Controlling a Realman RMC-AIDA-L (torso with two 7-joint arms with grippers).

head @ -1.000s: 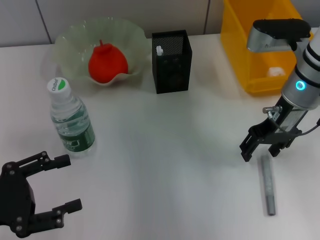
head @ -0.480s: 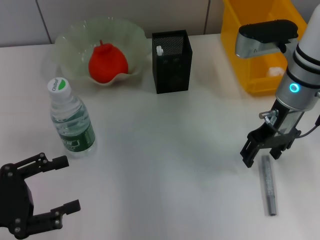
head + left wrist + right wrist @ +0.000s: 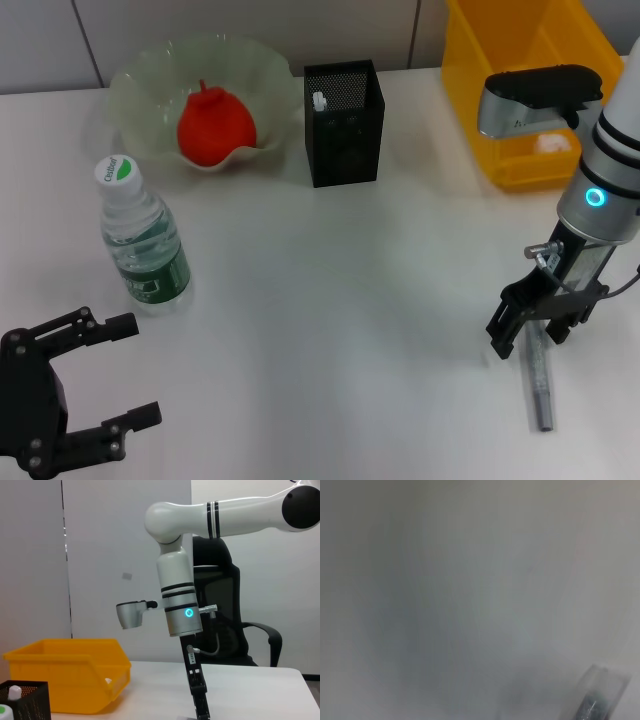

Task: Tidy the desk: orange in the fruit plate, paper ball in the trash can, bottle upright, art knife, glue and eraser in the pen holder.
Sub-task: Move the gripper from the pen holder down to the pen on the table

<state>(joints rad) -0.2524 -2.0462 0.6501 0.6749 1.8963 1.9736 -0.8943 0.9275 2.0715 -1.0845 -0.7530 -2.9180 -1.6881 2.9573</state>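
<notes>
The grey art knife (image 3: 540,378) lies on the table at the right. My right gripper (image 3: 530,328) is open and low over the knife's far end, with one finger on each side. The knife's tip (image 3: 598,695) shows in the right wrist view. The orange (image 3: 213,125) sits in the fruit plate (image 3: 150,62). The bottle (image 3: 143,236) stands upright. The paper ball (image 3: 548,143) lies in the yellow trash can (image 3: 505,95). A white cap (image 3: 319,101) shows inside the pen holder (image 3: 343,130); I cannot tell if it is the glue. The eraser is out of view. My left gripper (image 3: 100,385) rests open at the near left.
The trash can (image 3: 65,672) and the pen holder (image 3: 25,700) also appear in the left wrist view, with my right arm (image 3: 180,605) standing beyond them. A black office chair (image 3: 225,615) stands behind the table.
My right gripper has moved a little toward the table's near edge, so its fingers now straddle the knife's far end. The left arm has not moved.
</notes>
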